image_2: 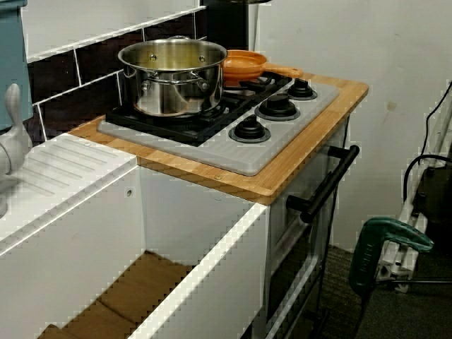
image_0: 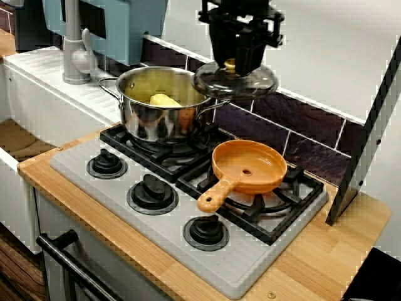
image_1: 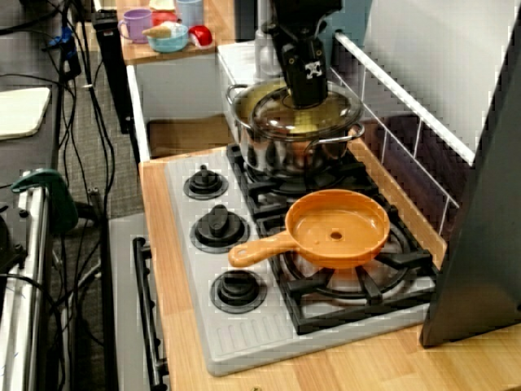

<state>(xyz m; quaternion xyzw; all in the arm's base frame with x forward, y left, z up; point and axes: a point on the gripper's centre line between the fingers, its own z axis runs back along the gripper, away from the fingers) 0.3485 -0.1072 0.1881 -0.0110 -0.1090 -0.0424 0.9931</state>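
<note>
You're holding glass lid [image_0: 252, 83] from above, gripper [image_0: 232, 64] jaws closed on it; lid hanging level upper centre of frame, steel pot [image_0: 150, 119] sitting lower left, contact unclear.

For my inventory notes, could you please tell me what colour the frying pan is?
Orange; the frying pan shows best in the view from the stove's front.

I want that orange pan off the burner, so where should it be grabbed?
Take the orange pan by its handle, coming down from above. The handle sticks out toward the knobs, past the rim, and looks slim enough to pinch; the bowl is wide and round.
</note>
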